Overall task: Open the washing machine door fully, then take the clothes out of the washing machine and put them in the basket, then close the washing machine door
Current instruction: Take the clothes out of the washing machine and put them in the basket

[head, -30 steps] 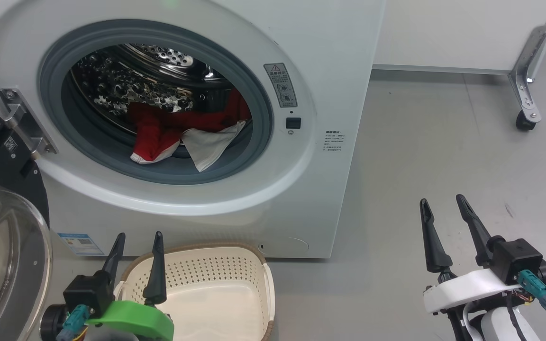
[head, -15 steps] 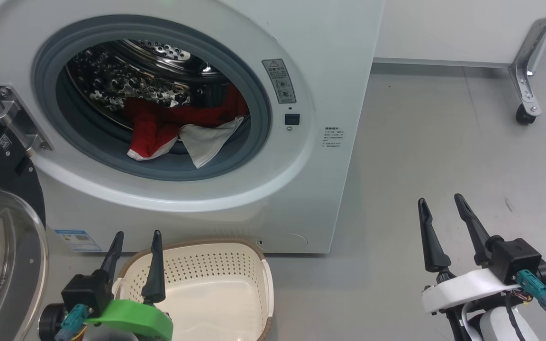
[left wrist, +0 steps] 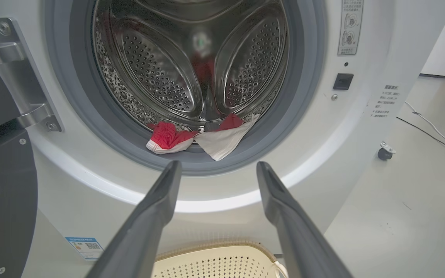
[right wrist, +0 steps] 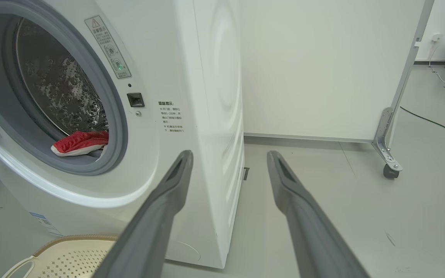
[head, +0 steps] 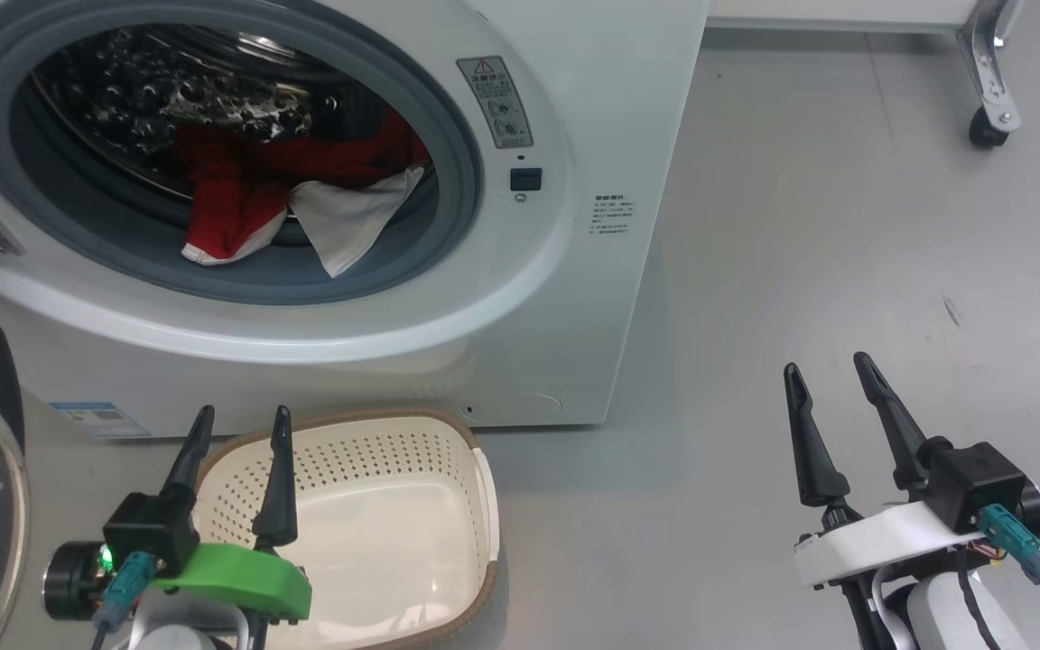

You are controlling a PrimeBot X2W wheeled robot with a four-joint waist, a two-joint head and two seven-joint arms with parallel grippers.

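Whereas head view shows basket [head: 366, 460] floor, left wrist view: rim.

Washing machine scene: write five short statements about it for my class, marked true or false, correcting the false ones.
1. The washing machine door stands open. True.
2. The clothes lie in the basket. False: they lie in the drum of the washing machine; the basket shows none.
3. The left claw and the right claw are both open. True.
4. The right claw grips a red garment. False: it holds nothing, over bare floor.
5. The basket sits on the floor before the washing machine. True.
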